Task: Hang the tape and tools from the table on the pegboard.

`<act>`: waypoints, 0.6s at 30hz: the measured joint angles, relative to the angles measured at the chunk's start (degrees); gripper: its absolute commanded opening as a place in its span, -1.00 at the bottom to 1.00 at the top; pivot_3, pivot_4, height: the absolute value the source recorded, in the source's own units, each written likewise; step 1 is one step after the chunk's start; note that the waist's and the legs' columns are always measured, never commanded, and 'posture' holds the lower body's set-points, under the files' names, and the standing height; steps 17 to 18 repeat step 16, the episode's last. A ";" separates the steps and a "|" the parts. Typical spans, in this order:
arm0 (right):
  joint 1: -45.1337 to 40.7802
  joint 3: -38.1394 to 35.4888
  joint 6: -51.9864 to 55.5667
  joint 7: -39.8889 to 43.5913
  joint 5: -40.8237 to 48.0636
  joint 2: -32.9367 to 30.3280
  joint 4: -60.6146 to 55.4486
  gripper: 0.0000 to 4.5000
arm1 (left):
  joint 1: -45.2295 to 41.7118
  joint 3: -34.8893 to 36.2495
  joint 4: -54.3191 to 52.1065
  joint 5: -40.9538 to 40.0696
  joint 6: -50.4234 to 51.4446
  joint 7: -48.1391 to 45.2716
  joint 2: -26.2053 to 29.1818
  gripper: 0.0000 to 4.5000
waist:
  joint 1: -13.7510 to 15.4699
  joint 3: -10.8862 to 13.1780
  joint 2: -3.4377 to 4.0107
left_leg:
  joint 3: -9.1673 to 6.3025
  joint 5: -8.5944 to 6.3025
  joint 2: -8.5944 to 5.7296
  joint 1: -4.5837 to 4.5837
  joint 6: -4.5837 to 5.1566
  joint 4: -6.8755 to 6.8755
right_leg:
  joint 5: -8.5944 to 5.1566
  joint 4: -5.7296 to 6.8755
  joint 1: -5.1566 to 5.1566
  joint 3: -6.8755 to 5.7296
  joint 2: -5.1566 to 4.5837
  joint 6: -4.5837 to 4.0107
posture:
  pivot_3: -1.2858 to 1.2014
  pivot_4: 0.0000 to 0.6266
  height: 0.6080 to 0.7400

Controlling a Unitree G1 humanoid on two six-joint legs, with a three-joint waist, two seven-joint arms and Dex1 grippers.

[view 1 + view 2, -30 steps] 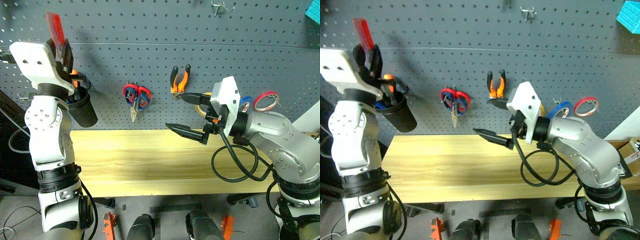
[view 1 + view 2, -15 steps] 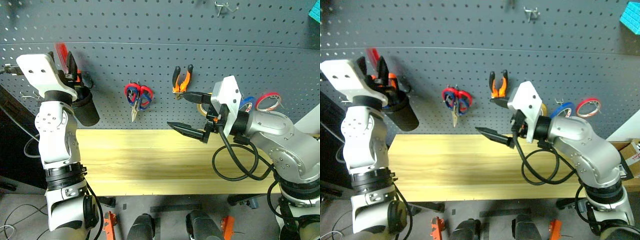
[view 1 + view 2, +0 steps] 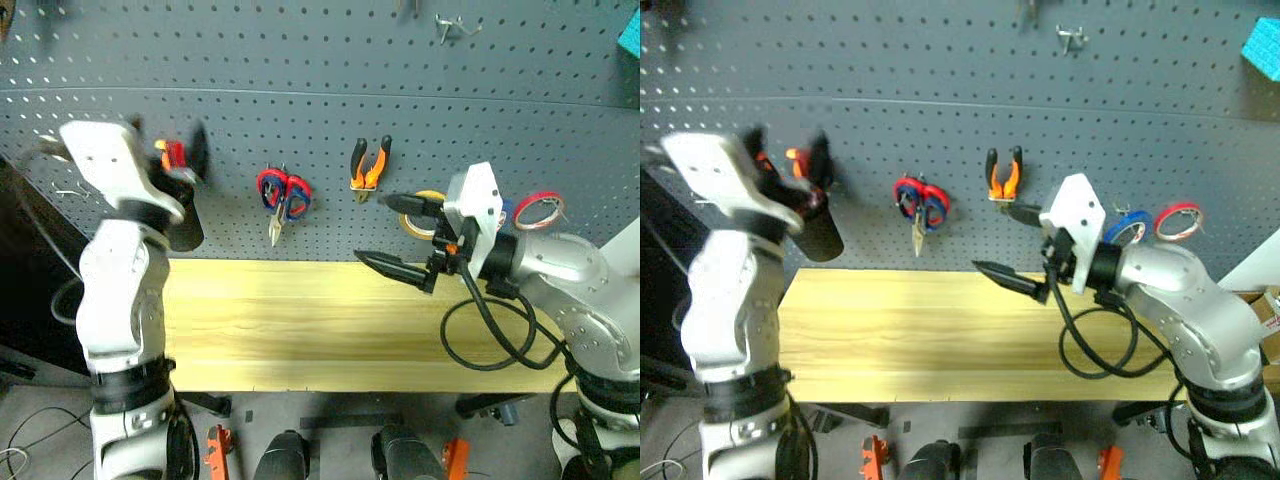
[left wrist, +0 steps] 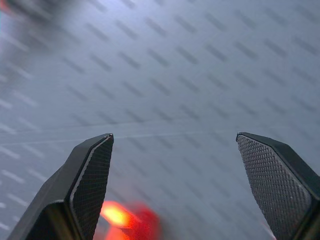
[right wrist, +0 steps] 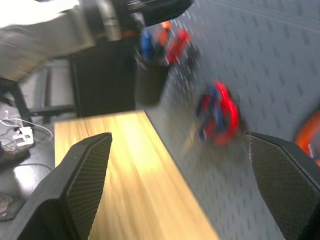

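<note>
Two grippers hang in front of the pegboard [image 3: 320,90] as we look down over a bare table [image 3: 300,330]. Our left gripper [image 3: 178,160] sits high at the left end of the board, just above the black cup [image 3: 820,235] that is mounted there; its two fingers [image 4: 90,175] stand wide apart in the left wrist view, with nothing but perforated panel between them and a blurred red handle [image 4: 125,217] low between the fingers. That red handle [image 3: 174,154] stands among the tools sticking out of the cup, though blur keeps us from saying exactly how it sits.

Our right gripper [image 3: 400,235] reaches level over the far edge of the table, pointing toward our left. Its jaws are spread as wide as we ever see them and grasp nothing; the upper finger lies in front of the board, the lower one high above the wood.

On the board, orange-and-black pliers [image 3: 368,165] hang from a hook near the middle. To their left hang scissors [image 3: 281,195], where red and blue handles overlap and we cannot separate one pair from another. Behind the right wrist we see a yellow roll [image 3: 425,212], a sliver of blue tape [image 3: 1127,226] and a red roll [image 3: 537,208] hanging on the board.
</note>
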 measured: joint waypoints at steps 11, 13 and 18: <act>20.14 -3.80 -14.93 -8.07 -11.72 7.67 11.54 1.00 | 16.11 3.41 -1.58 2.90 4.39 2.33 -1.38 0.85 | 2.73 -3.60 0.08 | 0.35 0.05 0.08 1.68 -0.08 -0.03 | -0.13 -0.24 1.60 0.04 0.62 -0.05 | 0.15 -1.00 1.00; 20.57 -3.79 -21.75 -10.72 -16.32 9.77 16.79 1.00 | 18.22 3.98 0.49 3.31 3.02 1.31 -0.88 0.85 | 3.00 -4.00 0.10 | 0.34 0.05 0.13 2.10 -0.08 -0.07 | -0.25 -0.23 1.98 0.04 0.68 -0.26 | 0.16 -1.00 1.00; 22.18 -6.26 -30.87 -14.70 -21.71 12.22 26.74 1.00 | 21.46 4.40 4.59 4.01 0.12 -0.89 -0.19 0.85 | 3.87 -4.55 0.23 | 0.31 0.04 0.16 2.37 -0.09 -0.10 | -0.45 -0.20 2.24 0.03 0.69 -0.59 | 0.17 -1.00 1.00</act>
